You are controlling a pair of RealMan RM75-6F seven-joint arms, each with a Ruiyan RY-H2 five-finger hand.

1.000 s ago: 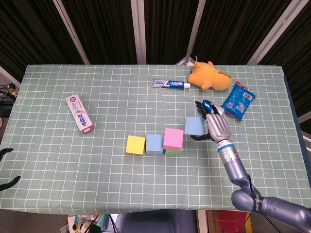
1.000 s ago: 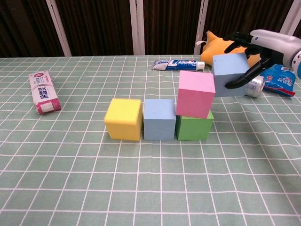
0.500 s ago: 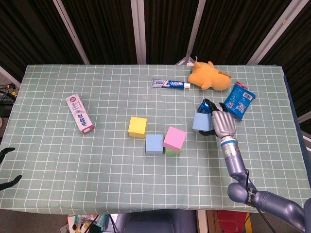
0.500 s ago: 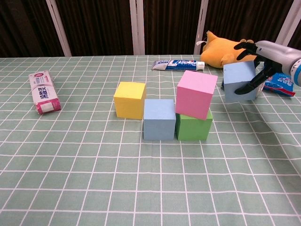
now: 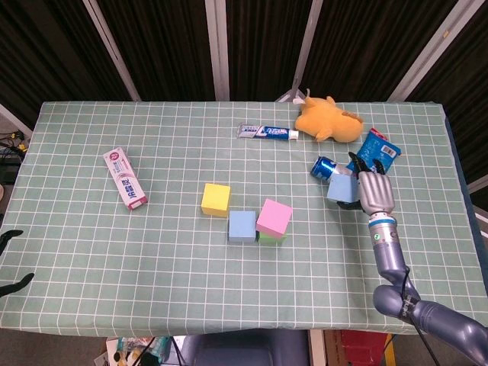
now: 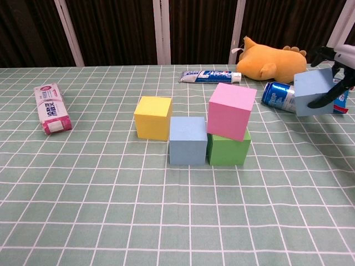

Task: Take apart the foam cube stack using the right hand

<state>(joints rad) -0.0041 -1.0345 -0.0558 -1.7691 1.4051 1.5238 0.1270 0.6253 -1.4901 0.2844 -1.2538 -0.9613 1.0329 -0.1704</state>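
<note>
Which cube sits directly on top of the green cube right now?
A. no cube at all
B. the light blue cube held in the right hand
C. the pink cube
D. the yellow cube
C: the pink cube rests tilted on the green cube, while the yellow cube sits on the table.

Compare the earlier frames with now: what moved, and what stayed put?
The right hand carried the held blue cube rightward, away from the stack, uncovering the can. The yellow cube shifted back from the row a second ago, then stayed. The pink cube has turned on top of the green cube; the other blue cube is unmoved.
</note>
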